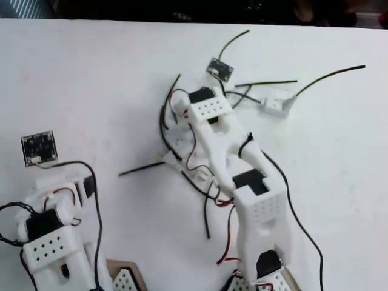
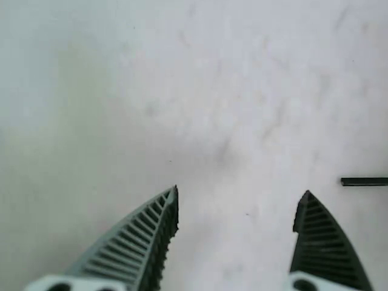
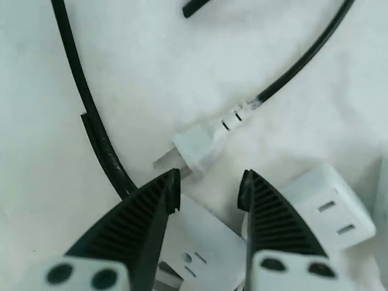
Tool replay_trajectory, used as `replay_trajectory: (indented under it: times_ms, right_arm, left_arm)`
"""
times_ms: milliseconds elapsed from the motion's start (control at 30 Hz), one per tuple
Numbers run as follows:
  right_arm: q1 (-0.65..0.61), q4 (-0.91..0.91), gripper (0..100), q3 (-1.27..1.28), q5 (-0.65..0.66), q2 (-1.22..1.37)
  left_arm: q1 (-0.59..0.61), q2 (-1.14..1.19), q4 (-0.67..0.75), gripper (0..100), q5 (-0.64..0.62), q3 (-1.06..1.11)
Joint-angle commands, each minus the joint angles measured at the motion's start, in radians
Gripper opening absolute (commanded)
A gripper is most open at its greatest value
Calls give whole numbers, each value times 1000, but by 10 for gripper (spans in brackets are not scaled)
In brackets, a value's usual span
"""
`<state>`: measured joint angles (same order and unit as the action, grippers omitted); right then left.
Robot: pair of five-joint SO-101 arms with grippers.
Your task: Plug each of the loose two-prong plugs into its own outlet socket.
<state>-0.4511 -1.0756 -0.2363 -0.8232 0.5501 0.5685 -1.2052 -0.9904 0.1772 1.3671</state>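
Hovering just above a loose plug [image 3: 197, 145] beside a socket [image 3: 327, 209], the right jaws stand partly open, gripping nothing. The left jaws gape wide over bare surface [image 2: 182, 91].

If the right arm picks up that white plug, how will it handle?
The plug looks small and rigid, so probably light and easy to pinch. Its black cord curves loosely across the table, so it will likely trail and tug the plug sideways. The smooth casing may slip.

**Far left free, centre cluttered**

Bare table [image 1: 91, 73] at far left gives open passage. At centre, black cables [image 3: 100, 136] tangle around the right arm [image 1: 224, 145]. White plug [image 3: 197, 145] and two sockets [image 3: 327, 209] crowd the right gripper [image 3: 210, 182].
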Motion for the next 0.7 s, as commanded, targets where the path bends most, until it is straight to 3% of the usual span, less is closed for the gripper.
replay_trajectory:
  times_ms: [0, 667]
  right_arm:
    - [-5, 12, 158, -84, -11, 16]
    - [4, 2, 159, -110, -9, 1]
  left_arm:
    - [7, -15, 14, 301, 3, -3]
    - [7, -15, 14, 301, 3, -3]
